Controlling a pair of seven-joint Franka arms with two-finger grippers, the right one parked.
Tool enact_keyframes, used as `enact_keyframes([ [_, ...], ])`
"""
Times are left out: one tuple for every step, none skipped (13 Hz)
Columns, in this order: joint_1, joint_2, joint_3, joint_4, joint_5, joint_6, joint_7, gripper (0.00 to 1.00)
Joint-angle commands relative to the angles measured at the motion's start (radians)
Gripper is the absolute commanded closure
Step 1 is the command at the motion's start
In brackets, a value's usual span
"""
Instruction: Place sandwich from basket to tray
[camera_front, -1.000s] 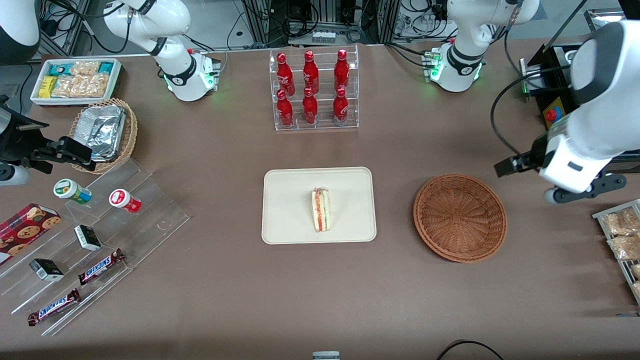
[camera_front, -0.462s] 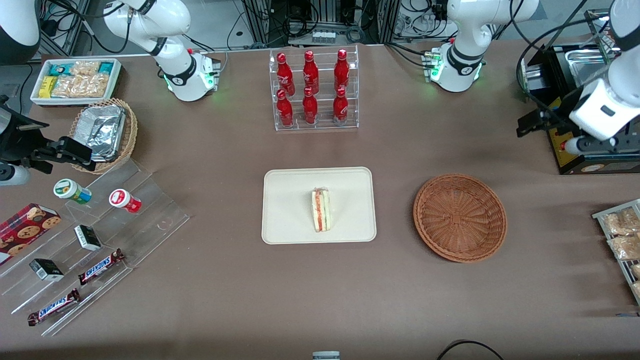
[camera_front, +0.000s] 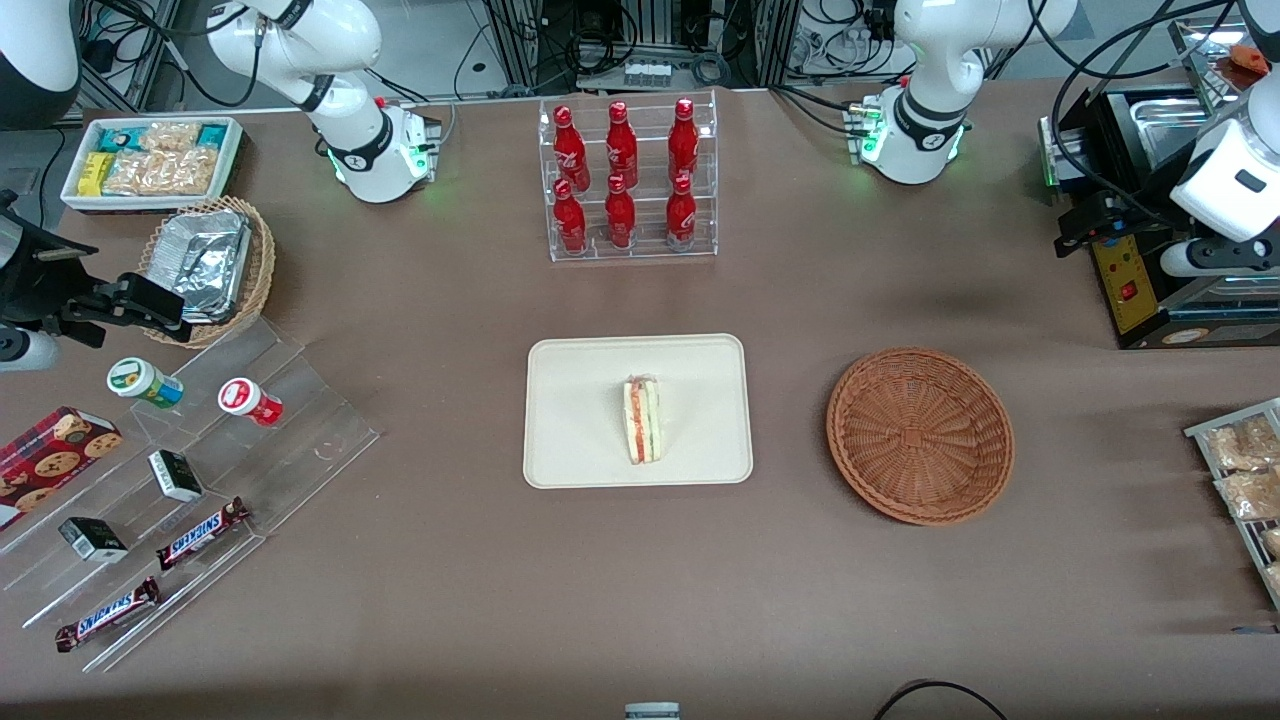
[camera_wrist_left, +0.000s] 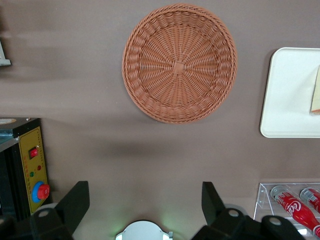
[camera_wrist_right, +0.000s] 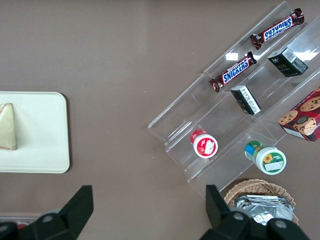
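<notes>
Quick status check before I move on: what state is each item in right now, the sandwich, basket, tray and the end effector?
sandwich: lying on the tray, cut side up, nothing gripping it.
basket: empty, upright on the table beside the tray.
tray: flat on the table, holding only the sandwich.
end effector: open, empty, raised well clear of the basket toward the working arm's end.

The sandwich (camera_front: 642, 420) lies on the tray (camera_front: 580, 440) mid-bench. The basket (camera_front: 920, 435) sits beside the tray, toward the working arm's end, apart from it. The bottle rack (camera_front: 630, 180) stands farther from the front camera than the tray. The gripper (camera_wrist_left: 145, 207) hangs spread wide above the working arm's end edge, near the control box (camera_front: 1135, 285).
</notes>
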Motion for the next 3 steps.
enact_keyframes([
  [0.012, 0.011, -0.012, 0.027, 0.006, 0.007, -0.008, 0.01],
  [0.012, 0.016, -0.011, 0.029, 0.007, 0.008, -0.007, 0.01],
  [0.012, 0.017, -0.011, 0.027, 0.007, 0.005, -0.01, 0.01],
])
